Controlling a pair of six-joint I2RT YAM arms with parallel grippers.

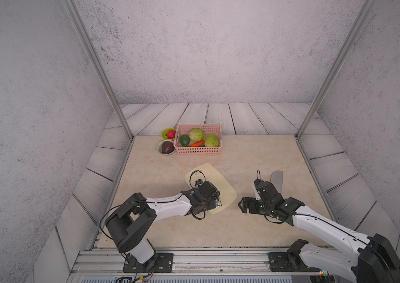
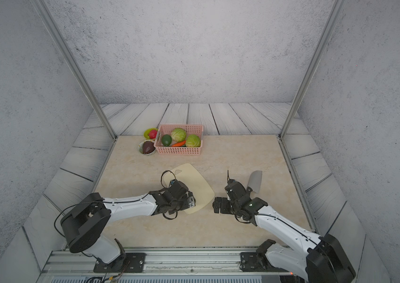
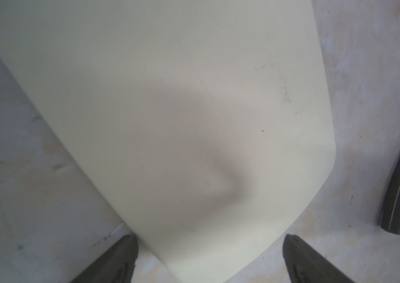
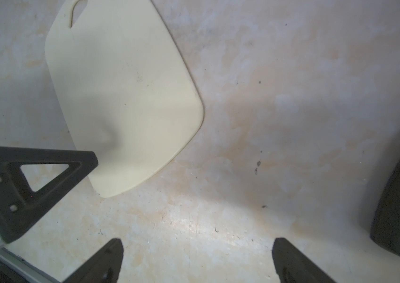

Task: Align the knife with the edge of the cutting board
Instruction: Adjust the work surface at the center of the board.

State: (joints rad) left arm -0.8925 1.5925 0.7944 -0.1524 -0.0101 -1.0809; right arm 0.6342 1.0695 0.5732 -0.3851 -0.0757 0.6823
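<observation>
Both sets of jaws wide, nothing held

In both top views: left gripper point(image 1: 214, 204) spread over board's point(image 1: 214, 180) near end; right gripper point(image 1: 241, 205) open, between board and knife point(image 1: 276, 180), blade just past its wrist, apart from board. Left wrist: fingers point(image 3: 120, 259) either side of board's rounded end. Right wrist: fingers point(image 4: 105, 262) over table point(image 4: 243, 122), board ahead.

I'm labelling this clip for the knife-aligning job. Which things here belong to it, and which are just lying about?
Belongs to the job: knife, cutting board, left gripper, right gripper, both open.

Lying about: pink basket of vegetables, green bowl, pale bowl.
</observation>
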